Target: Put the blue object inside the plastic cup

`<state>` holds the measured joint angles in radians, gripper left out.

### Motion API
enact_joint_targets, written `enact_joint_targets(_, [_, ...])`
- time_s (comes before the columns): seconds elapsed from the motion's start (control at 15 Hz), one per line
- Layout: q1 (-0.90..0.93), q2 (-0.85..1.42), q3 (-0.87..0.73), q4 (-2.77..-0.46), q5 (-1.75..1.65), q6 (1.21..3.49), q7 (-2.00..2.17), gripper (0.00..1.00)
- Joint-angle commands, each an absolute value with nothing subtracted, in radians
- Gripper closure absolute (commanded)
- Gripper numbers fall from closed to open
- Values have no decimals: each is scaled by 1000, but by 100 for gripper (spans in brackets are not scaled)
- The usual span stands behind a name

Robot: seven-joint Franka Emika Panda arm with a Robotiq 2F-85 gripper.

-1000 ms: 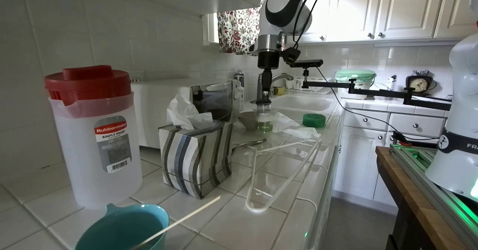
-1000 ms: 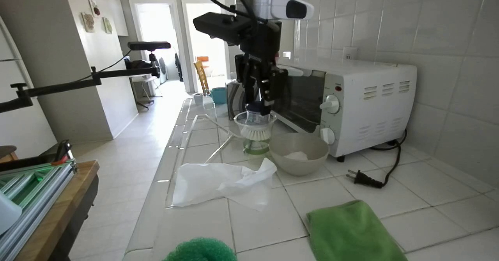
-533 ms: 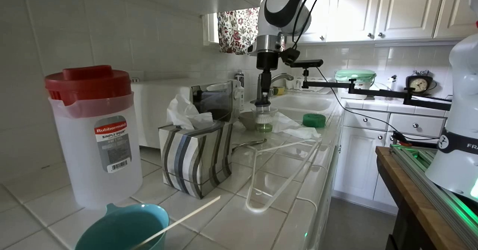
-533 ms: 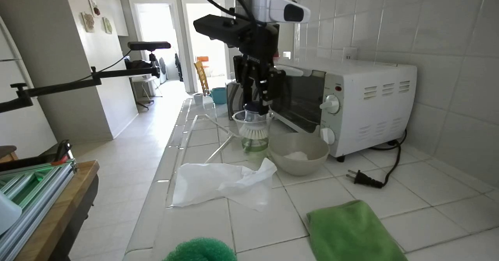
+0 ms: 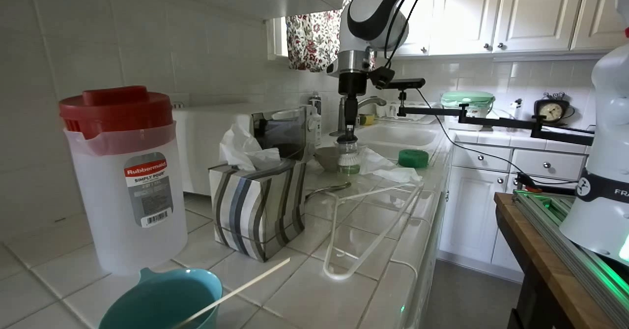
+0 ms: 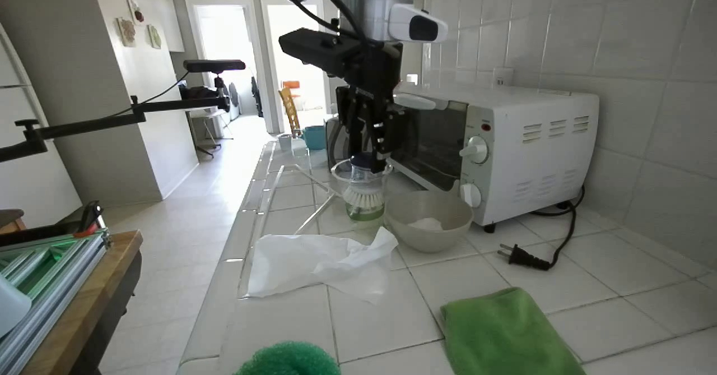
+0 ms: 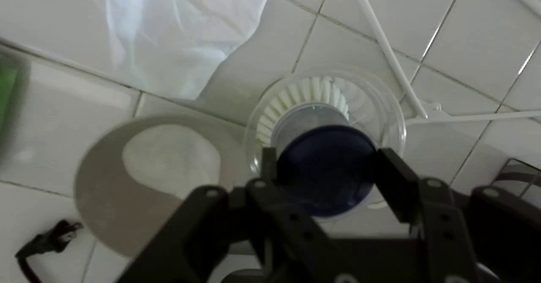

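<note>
In an exterior view the arm [image 6: 374, 13] comes down over the tabletop [image 6: 448, 277], its end effector [image 6: 368, 153] nearly vertical and closed on a blue-capped brush [image 6: 361, 161]. The bristles sit inside the plastic cup [image 6: 339, 179], seen through its clear wall, with the cap about level with the rim. A toaster oven [image 6: 521, 156] stands near on the wall side, and a bowl [image 6: 431, 237] just beside the cup. Bare tile lies toward the green cloth [image 6: 504, 330] and the plug [image 6: 526, 258]. Crumpled paper [image 6: 313, 263] reaches toward the front edge.

The wrist view looks down on the cap's round top, gripped between both fingers [image 7: 269, 164]; the bristles fan out within the cup's rim. The corner of a white frame [image 7: 393, 56] lies just beside the cup. Whether cup and bowl touch, I cannot tell.

In an exterior view the arm bends in from above and its wrist hangs nearly upright. The tabletop's front edge runs down the right, with floor [image 5: 474, 284] between it and a wooden stand [image 5: 545, 255]. The frame spreads near that edge; a striped tissue box [image 5: 260, 211] and a red-lidded container [image 5: 128, 186] stand toward the wall. The sink [image 5: 393, 137], beyond the cup, shows only here.
</note>
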<state>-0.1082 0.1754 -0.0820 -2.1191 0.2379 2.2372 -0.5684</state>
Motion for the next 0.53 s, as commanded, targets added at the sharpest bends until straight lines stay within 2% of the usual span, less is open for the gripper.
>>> enact_joint_targets(0.0, [-125, 185, -72, -2109, 205, 2229, -560, 65])
enact_joint_targets(0.47, [-129, 195, -73, -2108, 172, 2233, -550, 65])
